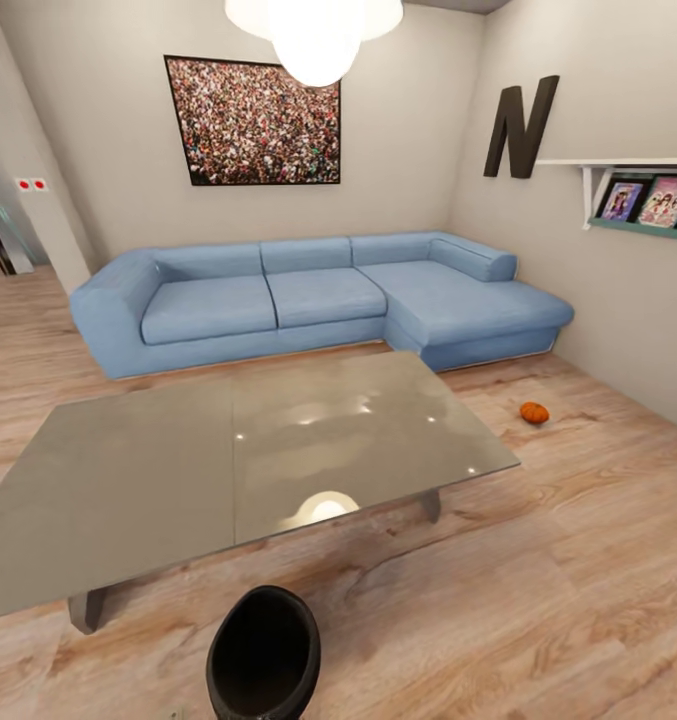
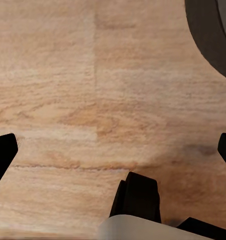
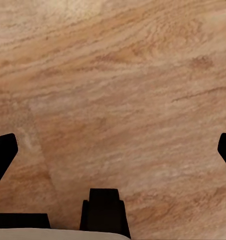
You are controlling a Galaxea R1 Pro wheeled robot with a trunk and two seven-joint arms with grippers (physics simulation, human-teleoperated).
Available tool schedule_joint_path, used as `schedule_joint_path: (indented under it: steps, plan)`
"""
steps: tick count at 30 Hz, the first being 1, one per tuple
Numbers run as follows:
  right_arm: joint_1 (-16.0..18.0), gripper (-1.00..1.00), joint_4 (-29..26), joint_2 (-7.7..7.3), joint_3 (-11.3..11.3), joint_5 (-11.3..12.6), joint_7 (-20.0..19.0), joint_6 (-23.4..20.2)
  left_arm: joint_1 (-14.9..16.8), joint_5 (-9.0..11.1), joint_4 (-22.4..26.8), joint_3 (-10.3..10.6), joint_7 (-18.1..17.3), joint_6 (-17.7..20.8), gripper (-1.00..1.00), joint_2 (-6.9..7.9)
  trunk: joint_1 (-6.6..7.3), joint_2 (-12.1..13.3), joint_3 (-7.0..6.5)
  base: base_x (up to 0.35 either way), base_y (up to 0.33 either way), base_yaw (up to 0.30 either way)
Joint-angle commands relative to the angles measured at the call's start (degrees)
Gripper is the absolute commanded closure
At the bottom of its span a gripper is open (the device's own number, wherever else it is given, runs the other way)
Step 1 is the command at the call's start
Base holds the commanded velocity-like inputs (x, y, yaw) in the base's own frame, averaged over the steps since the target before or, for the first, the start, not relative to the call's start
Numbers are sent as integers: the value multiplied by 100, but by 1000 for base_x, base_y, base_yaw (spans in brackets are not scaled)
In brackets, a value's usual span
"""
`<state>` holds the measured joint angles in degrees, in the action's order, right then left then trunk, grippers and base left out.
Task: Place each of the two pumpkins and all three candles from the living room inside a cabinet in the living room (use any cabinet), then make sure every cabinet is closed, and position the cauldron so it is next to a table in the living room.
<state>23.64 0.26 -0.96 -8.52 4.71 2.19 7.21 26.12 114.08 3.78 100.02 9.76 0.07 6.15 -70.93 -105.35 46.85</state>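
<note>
The black cauldron [image 1: 263, 655] sits on the wood floor just in front of the near edge of the grey glossy table [image 1: 128, 480]. One orange pumpkin [image 1: 534, 412] lies on the floor to the right of the table, near the sofa's end. The candles and the cabinet are out of view. My left gripper [image 2: 113, 152] is open over bare floor, its fingertips [image 2: 3, 155] far apart. A dark curved edge [image 2: 210, 35] shows beside it; it is the rim of the black cauldron. My right gripper [image 3: 113, 152] is also open and empty above floorboards.
A blue corner sofa [image 1: 318, 300] runs along the far wall behind the table. A wall shelf [image 1: 638, 200] with pictures juts out at the right. A ceiling lamp [image 1: 316, 35] hangs overhead. Open floor lies right of the table, and a passage opens at the far left.
</note>
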Motion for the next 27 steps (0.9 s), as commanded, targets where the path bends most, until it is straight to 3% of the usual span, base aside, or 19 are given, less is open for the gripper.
schedule_joint_path:
  steps: [1, 27]
  plan:
    - [0, -100, 0, 0, 0, 1, 2, 0, 0, 0, 0, 0, 0, 0, -100, 0, 0, 0, 0, 0, 0, 285]
    - [0, -100, 77, -33, 3, -15, 51, -134, -90, -17, 66, 0, -18, -51, -100, -21, 0, 0, 50, 0, 0, 286]
